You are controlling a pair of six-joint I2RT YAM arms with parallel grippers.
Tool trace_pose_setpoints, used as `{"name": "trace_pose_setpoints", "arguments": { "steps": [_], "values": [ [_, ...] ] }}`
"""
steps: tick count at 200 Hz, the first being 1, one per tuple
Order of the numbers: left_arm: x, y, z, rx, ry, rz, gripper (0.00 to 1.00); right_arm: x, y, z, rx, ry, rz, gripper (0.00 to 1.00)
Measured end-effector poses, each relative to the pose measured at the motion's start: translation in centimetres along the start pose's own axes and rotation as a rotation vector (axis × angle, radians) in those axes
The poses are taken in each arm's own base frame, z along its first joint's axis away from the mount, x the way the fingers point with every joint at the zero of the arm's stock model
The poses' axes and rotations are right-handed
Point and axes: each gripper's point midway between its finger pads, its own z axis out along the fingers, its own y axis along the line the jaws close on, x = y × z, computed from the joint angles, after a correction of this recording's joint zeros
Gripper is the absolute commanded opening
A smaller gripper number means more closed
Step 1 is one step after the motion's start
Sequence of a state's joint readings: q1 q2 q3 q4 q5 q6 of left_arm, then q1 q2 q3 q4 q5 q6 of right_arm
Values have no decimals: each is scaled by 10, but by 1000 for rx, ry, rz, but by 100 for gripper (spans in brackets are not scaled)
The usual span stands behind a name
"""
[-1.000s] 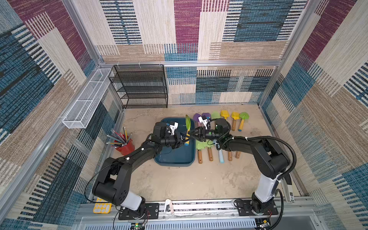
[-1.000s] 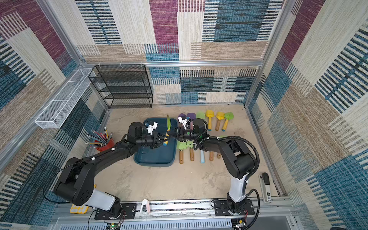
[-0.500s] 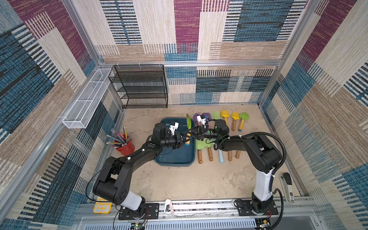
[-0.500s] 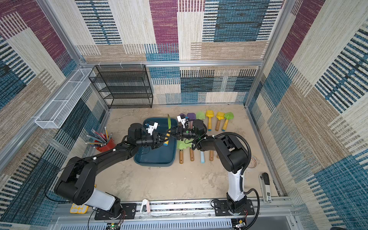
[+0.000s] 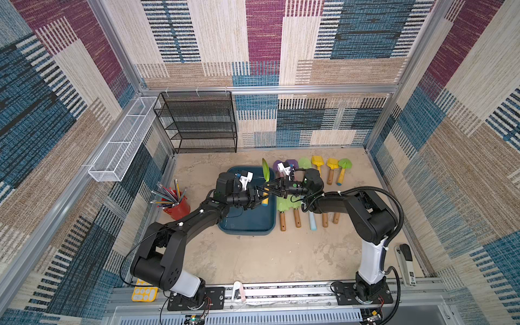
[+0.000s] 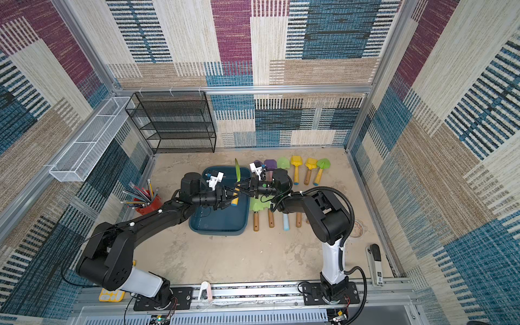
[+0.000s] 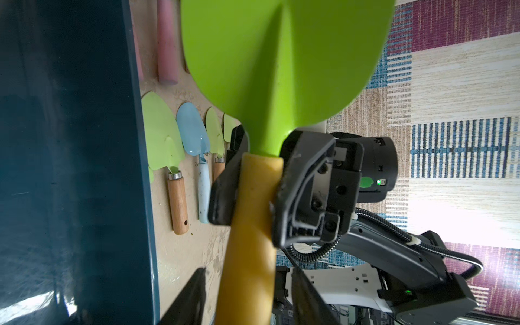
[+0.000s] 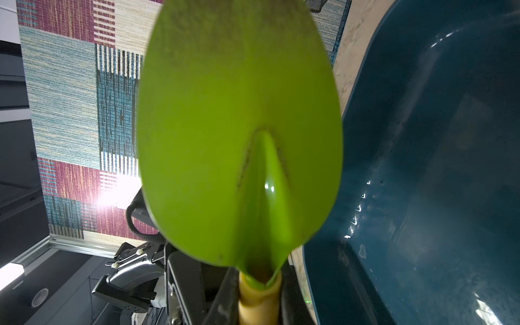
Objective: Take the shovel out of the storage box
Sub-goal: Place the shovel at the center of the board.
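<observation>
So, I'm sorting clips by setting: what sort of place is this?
Probably a staged robot test cell, not a real room: patchwork woven-fabric wall panels on a silver aluminium frame enclose a sandy-beige floor, and two black robot arms are bolted to a metal rail.

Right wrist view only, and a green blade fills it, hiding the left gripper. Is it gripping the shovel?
Observer: No. The left gripper is open; its fingers flank the yellow handle of the shovel without touching.
Operator: Is the shovel clear of the box?
Observer: Not yet; in both top views the handle end shows over the box.
Operator: Where could it go?
Observer: Other shovels lie in rows on the table beside the box.
</observation>
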State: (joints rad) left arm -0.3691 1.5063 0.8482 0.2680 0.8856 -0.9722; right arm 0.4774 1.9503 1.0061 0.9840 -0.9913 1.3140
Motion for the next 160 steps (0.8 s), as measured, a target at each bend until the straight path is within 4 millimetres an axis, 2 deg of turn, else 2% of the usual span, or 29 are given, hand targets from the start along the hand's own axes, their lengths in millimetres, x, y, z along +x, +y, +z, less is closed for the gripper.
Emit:
{"name": "trace_pose_setpoints", "arguments": {
  "steps": [35,76,114,160],
  "values": [
    [-12,-2,-16,-71,-43,44,54,-4,4,-7,19,-18,-41,0],
    [-20,5,-35,-219,-93,105,54,-13,-1,-29,86,-65,-52,0],
    [-23,25,-49,-378,-126,131,54,-27,-1,-58,198,-128,-94,0],
    [-25,40,-59,-489,-140,155,54,-38,-26,-107,473,-228,-111,0]
  ]
}}
